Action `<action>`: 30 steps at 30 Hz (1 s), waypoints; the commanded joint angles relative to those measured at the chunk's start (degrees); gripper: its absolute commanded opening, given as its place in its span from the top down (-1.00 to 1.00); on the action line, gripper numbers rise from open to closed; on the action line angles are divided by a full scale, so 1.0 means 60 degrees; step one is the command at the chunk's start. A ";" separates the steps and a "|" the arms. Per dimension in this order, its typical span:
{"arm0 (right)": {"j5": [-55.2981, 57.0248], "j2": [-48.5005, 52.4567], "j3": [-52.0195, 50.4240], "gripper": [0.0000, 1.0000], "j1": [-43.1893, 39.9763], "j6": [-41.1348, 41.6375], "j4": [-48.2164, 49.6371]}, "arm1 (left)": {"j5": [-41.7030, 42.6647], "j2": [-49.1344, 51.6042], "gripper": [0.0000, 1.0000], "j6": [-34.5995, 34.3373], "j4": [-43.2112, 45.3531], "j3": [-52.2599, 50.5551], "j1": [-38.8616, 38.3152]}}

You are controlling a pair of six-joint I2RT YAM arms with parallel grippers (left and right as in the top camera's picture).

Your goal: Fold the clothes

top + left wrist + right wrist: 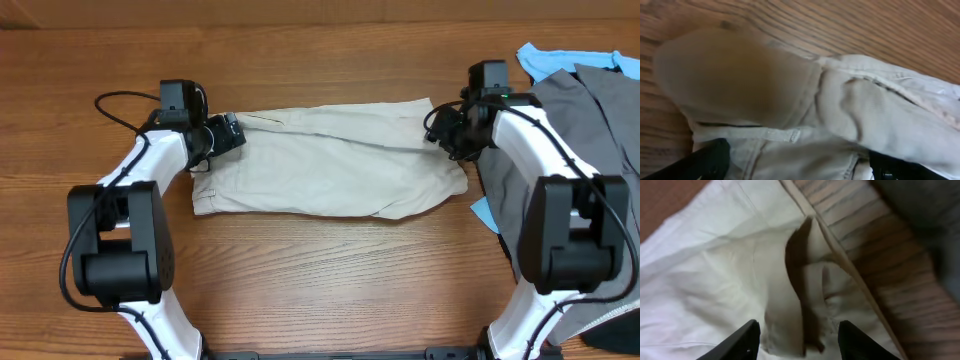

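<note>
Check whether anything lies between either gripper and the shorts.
Nothing visible does. The left gripper sits at the left end of the shorts, and the right gripper at their right end. The grey clothes lie further right, beyond that gripper, out of the way.

The left wrist view shows a blurred tan fold of the shorts (855, 115) close to the lens, and the left gripper (800, 167) is only dark corners cut by the bottom edge, its jaws' stance unclear. Overhead, gray garments (600, 120) run off the right edge.

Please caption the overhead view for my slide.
Left gripper and right gripper at opposite ends of pale beige cotton shorts.
</note>
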 commanded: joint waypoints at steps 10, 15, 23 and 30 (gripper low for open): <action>-0.0277 0.0095 0.0036 0.92 0.0328 -0.0062 0.0849 | -0.0106 0.0699 -0.85 0.0000 -0.0186 -0.0058 -0.0062; -0.0871 0.0091 0.0594 0.92 0.0273 -0.0066 0.1351 | -0.0106 0.0699 -0.86 -0.0004 -0.0197 -0.0058 -0.0062; -0.0288 0.0091 0.1942 0.93 0.0204 -0.0062 0.1876 | -0.0135 0.0699 -0.85 -0.0004 -0.0219 -0.0058 -0.0062; 0.0903 0.0266 0.1916 0.92 0.0204 -0.0025 0.2011 | -0.0138 0.0699 -0.84 -0.0004 -0.0321 -0.0058 -0.0062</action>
